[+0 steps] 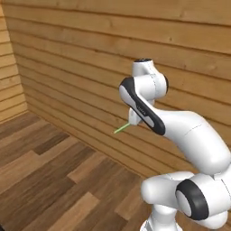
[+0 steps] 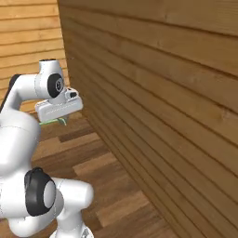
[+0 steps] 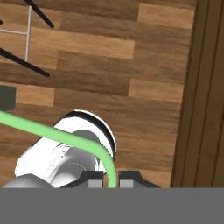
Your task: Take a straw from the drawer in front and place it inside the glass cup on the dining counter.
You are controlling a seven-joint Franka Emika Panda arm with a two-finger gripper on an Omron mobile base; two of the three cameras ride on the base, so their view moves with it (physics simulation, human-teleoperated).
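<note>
Gripper (image 3: pixel 111 180) clamped on the pale-green straw (image 3: pixel 65 136), its length bending away over the wood floor (image 3: pixel 144 109).

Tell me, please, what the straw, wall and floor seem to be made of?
Straw: probably smooth plastic, uniform pale green, no grain. Wall: horizontal wooden planks with visible grain, matte. Floor: wood boards in mixed brown tones, matte.

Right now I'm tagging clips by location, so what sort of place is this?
Probably an indoor room with plain wood finishes: a wall of horizontal wooden planks, a wood-plank floor, and thin dark furniture legs standing on it. The fingers hold a green straw.
</note>
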